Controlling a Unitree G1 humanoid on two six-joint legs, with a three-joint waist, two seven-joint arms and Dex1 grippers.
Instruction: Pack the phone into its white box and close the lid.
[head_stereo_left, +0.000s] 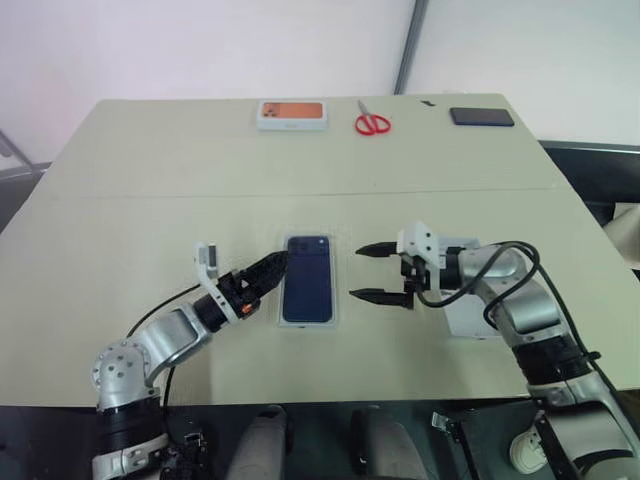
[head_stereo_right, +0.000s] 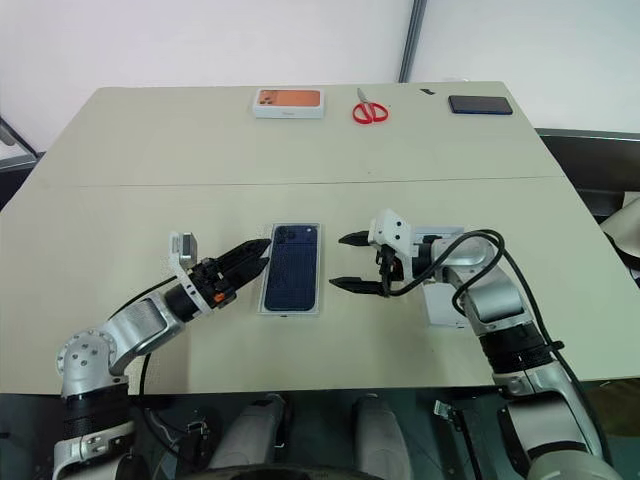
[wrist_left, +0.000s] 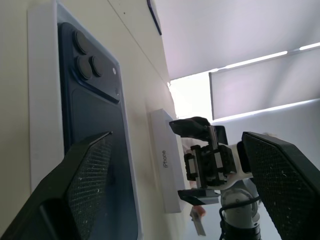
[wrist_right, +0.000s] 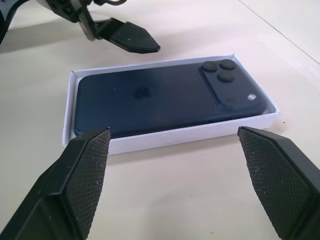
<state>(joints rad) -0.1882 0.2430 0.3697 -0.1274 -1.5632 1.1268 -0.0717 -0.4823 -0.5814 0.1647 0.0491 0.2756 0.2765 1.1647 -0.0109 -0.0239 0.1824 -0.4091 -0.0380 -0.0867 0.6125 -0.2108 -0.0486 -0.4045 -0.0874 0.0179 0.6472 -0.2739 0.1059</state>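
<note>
I see the phone (wrist_right: 165, 97) lying back-up inside the white box (wrist_right: 170, 137), mid-desk (head_stereo_left: 120, 200), camera cluster at the far end. Left gripper (head_stereo_left: 268, 272) sits just beside the box's left wall, level, pointing at it; in the left wrist view its fingers (wrist_left: 85, 185) stand apart and hold nothing. Right gripper (head_stereo_left: 374, 272) is on the box's right side, pointing left at it, fingers (wrist_right: 85, 175) spread wide and empty, clear of the box. The lid (wrist_left: 167, 160) lies on the desk behind the right gripper, under the right wrist, not on the box. Along the far edge: orange-printed box (head_stereo_left: 292, 115), red scissors (head_stereo_left: 372, 122), black slab (head_stereo_left: 481, 116).
</note>
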